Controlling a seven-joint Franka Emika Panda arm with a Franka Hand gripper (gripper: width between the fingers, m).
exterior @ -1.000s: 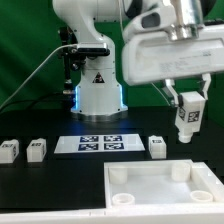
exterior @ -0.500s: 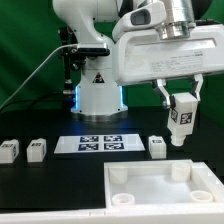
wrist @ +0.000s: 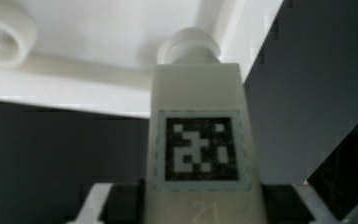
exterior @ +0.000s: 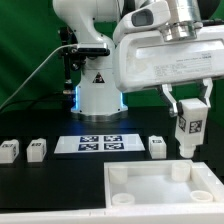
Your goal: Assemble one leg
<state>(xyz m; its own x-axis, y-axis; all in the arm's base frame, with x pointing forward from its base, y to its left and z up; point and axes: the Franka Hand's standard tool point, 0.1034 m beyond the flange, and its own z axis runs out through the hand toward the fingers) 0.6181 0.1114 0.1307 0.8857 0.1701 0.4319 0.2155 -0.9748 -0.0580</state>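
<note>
Clearance: we found the gripper (exterior: 189,112) clamped on one leg (exterior: 189,130), upright between the fingers (exterior: 173,103), with open air separating its lower end from the white panel (exterior: 150,190) beneath them. Surface: black table (exterior: 50,190), green backdrop (exterior: 20,40). We counted four legs: one held, three loose on the table away from the fingers, namely nearest leg (exterior: 157,146), middle leg (exterior: 37,150), farthest leg (exterior: 9,151); one marker board (exterior: 100,143); one panel.

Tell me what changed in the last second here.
The gripper, shut on the small white plastic tagged leg, swung toward the exterior view's left, then back right and lower, nearer the large flat white square panel. The three loose white blocks and the marker board stayed put.
</note>
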